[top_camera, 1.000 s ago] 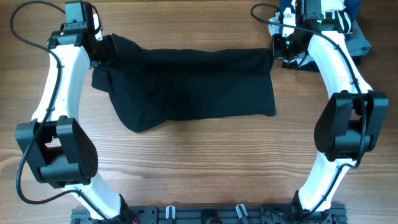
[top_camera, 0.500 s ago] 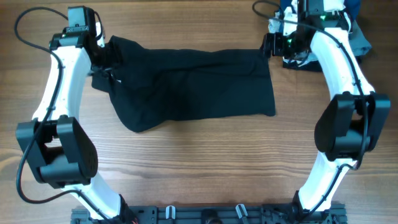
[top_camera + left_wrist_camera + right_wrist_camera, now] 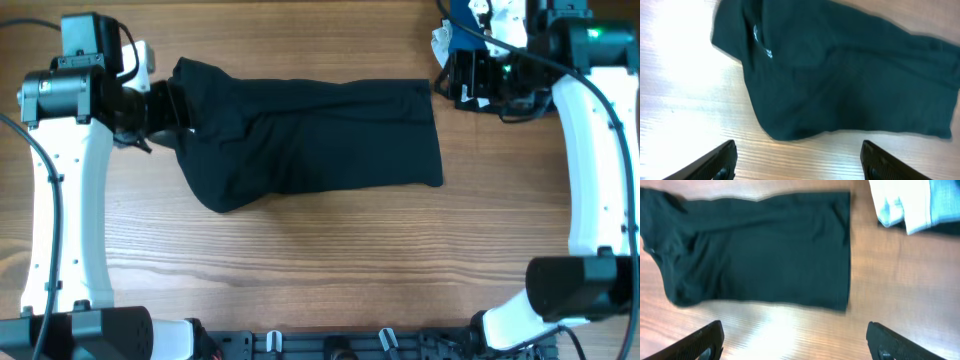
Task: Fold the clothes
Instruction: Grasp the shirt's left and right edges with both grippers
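Both arms are glossy white link shells joined by bulky black joint housings. The left arm [image 3: 62,190] fills the left edge of the overhead frame, with a thin black cable [image 3: 47,200] running along its shell. The right arm [image 3: 598,170] matches it on the right edge and carries a small green light [image 3: 598,35] at upper right. The left tool [image 3: 799,145] has two matte black wedge-shaped fingers [image 3: 715,161]. The right tool [image 3: 795,326] looks alike.
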You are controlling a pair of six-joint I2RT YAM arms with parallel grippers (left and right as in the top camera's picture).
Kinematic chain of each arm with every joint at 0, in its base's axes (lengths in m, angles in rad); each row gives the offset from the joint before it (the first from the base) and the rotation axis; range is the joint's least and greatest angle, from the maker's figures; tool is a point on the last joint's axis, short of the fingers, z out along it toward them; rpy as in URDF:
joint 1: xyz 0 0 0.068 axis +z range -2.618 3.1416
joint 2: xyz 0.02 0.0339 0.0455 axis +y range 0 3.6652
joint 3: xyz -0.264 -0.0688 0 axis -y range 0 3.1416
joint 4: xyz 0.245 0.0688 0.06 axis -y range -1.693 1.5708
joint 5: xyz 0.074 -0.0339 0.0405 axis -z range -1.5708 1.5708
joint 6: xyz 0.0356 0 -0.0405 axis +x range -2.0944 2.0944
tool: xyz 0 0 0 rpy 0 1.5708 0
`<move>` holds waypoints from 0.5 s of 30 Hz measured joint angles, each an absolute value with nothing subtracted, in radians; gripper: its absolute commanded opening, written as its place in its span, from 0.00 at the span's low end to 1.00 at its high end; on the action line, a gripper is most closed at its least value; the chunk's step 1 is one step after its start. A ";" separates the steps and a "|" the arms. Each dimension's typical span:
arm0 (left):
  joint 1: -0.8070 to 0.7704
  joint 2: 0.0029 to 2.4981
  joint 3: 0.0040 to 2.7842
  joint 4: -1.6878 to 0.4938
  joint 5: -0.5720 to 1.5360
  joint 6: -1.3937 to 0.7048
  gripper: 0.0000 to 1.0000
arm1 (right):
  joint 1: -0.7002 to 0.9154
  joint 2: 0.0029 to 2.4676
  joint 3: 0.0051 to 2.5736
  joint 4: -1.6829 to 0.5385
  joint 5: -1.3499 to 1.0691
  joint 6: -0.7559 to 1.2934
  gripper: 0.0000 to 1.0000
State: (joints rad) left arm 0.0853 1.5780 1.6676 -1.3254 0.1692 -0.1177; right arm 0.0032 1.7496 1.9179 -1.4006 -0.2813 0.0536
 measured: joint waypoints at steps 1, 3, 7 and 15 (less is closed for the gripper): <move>0.085 1.579 1.665 -1.342 0.176 -0.118 0.82 | 0.003 1.743 1.918 -1.423 -0.274 0.062 0.92; 0.085 1.582 1.650 -1.379 0.189 -0.129 0.82 | 0.003 1.739 1.918 -1.475 -0.247 0.081 0.92; 0.082 1.582 1.565 -1.406 0.202 -0.176 0.80 | 0.003 1.732 1.886 -1.496 -0.217 0.109 0.92; -0.014 1.586 1.193 -1.192 0.213 -0.312 0.42 | 0.012 1.717 1.646 -1.346 -0.197 0.158 0.90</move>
State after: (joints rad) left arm -0.0139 1.5860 1.1931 -1.1915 0.2127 -0.3122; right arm 0.0124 1.7168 1.6459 -1.3464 -0.1974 0.1577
